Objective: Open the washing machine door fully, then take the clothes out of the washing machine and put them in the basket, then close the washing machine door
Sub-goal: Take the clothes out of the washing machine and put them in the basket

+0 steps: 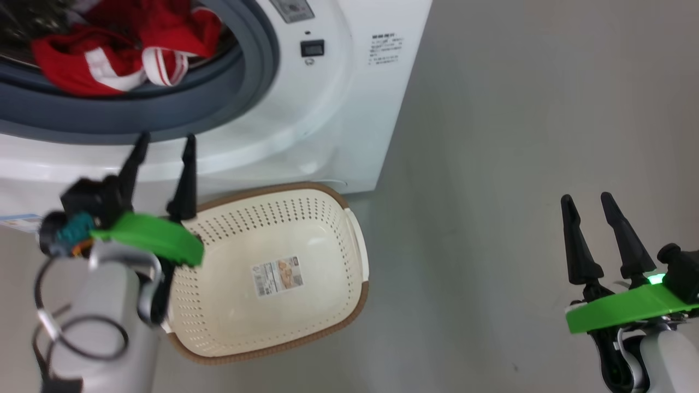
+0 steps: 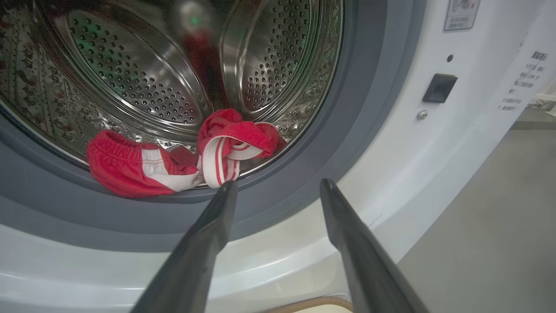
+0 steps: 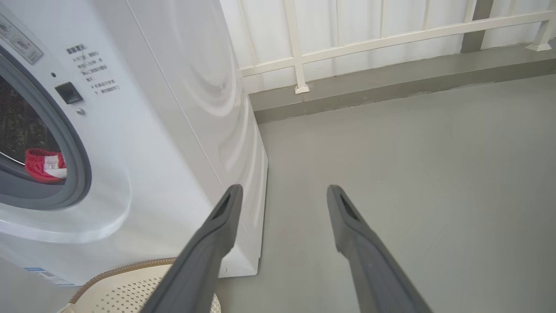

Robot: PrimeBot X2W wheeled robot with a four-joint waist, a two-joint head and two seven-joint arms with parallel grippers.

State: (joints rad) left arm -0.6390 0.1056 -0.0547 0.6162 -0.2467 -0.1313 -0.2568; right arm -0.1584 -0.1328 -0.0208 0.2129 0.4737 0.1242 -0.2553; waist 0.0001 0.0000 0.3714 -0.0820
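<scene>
Red clothes rest against the grey rubber ring.

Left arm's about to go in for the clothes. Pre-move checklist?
1. Left gripper open, empty: ok.
2. Clothes at the front of the washer mouth, ahead of that gripper: ok.
3. Mouth unobstructed: ok.
4. Door fully open: cannot tell.
5. Basket empty, on the floor before the washer: ok.
6. Right gripper open, off to the side over the floor: ok.
</scene>
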